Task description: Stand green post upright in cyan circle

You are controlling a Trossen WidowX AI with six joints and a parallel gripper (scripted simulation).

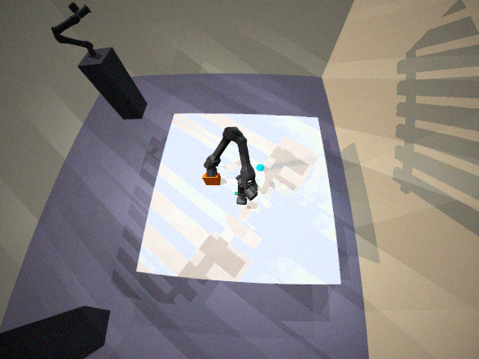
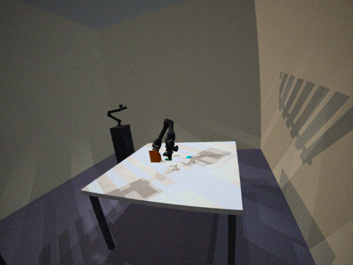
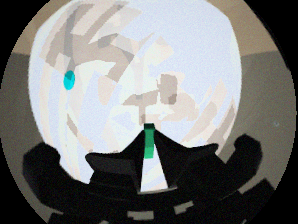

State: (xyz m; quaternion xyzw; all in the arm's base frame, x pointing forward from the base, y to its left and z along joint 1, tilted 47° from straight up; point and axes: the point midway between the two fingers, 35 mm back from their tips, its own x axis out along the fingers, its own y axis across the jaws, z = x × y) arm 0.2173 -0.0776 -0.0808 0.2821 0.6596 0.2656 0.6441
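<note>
The green post (image 1: 236, 193) (image 2: 167, 159) (image 3: 149, 145) lies on its side a little above the table, between the fingertips. My gripper (image 1: 240, 195) (image 3: 149, 132) points down at the table and is shut on the post, one finger on each side of it in the wrist view. The fingers hide part of the post. The cyan circle (image 1: 260, 167) (image 2: 188, 157) (image 3: 69, 80) is flat on the table, away from the gripper, up and right of it in the top view and at the left in the wrist view. Nothing stands on it.
The white table (image 1: 287, 246) (image 2: 205, 187) carries the arm's orange base block (image 1: 212, 179) (image 2: 155, 157), left of the gripper in the top and exterior views. A dark pedestal (image 1: 115, 88) (image 2: 122, 142) with another arm stands beyond the table's edge. Shadows cross the table top.
</note>
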